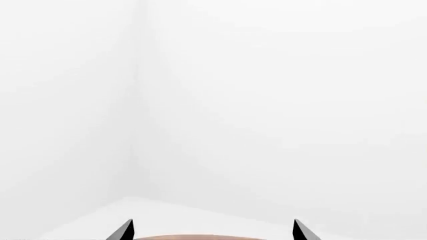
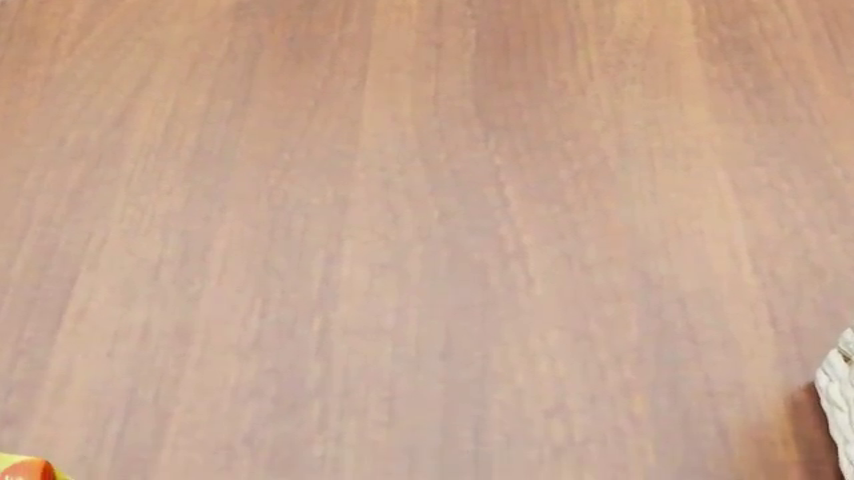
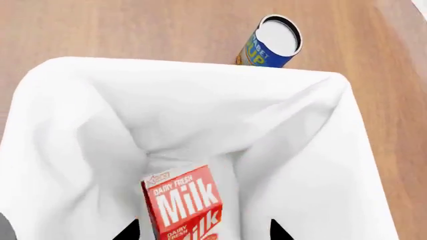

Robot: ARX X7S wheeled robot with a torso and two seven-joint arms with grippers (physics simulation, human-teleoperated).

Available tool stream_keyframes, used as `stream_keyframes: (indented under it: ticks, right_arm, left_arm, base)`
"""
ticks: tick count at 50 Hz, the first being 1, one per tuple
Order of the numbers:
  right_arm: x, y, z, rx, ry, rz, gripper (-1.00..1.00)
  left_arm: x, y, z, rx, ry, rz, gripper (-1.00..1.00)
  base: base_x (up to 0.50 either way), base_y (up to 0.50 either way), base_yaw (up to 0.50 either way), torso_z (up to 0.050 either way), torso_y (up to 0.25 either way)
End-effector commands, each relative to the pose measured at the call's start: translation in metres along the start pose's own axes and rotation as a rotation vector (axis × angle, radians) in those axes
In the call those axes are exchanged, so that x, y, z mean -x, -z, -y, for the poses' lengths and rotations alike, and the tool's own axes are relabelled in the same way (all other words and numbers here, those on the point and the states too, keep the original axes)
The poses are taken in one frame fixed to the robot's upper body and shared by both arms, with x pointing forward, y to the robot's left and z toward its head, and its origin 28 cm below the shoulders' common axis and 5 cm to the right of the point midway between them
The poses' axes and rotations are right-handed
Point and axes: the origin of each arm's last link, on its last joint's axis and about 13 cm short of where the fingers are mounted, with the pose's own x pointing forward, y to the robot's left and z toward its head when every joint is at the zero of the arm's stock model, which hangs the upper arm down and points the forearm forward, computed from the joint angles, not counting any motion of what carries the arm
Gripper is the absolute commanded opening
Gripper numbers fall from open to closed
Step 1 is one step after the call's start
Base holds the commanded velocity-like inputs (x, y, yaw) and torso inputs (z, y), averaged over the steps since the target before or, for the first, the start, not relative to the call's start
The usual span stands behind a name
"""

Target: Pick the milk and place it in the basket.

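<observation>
A: What is the left tool (image 1: 212,230) doing?

B: Nothing. Its two tips stand wide apart with nothing between them, facing a white wall, with only a strip of counter (image 1: 187,237) below.

A: And from the head?

B: Bare counter, an orange scrap at the near left corner, and a bit of basket (image 2: 841,405) weave at the right edge.

A: The milk (image 3: 181,202)?

B: It is inside the basket, over the white lining, between the right tool's (image 3: 200,231) tips. I cannot tell whether they still pinch it or have let go. A blue can (image 3: 270,42) stands just beyond the far rim.

A: So the placing step?

B: I judge so. Next, the right tool should spread, if it has not, and lift straight up clear of the lining.
</observation>
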Motion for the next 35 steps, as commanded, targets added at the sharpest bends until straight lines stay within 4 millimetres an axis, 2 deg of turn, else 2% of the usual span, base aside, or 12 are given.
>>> stream_keyframes:
  ticks: [1, 21, 29, 35]
  right_arm:
    - [0.006, -0.013, 0.001, 0.020, -0.010, 0.063, 1.00]
    - [0.006, -0.017, 0.002, 0.027, -0.011, 0.079, 1.00]
    - [0.012, -0.038, 0.008, -0.019, 0.020, 0.207, 1.00]
    - [0.023, -0.062, 0.016, -0.011, 0.046, 0.271, 1.00]
  left_arm:
    - [0.000, 0.000, -0.005, -0.004, -0.042, 0.024, 1.00]
    - [0.000, 0.000, -0.005, 0.001, -0.047, 0.023, 1.00]
    - [0.000, 0.000, -0.005, 0.001, -0.047, 0.024, 1.00]
    - [0.000, 0.000, -0.005, 0.003, -0.046, 0.028, 1.00]
  base:
    - [0.00, 0.00, 0.00, 0.000, 0.000]
    - [0.00, 0.00, 0.00, 0.000, 0.000]
    - [0.00, 0.00, 0.00, 0.000, 0.000]
    - [0.00, 0.00, 0.00, 0.000, 0.000]
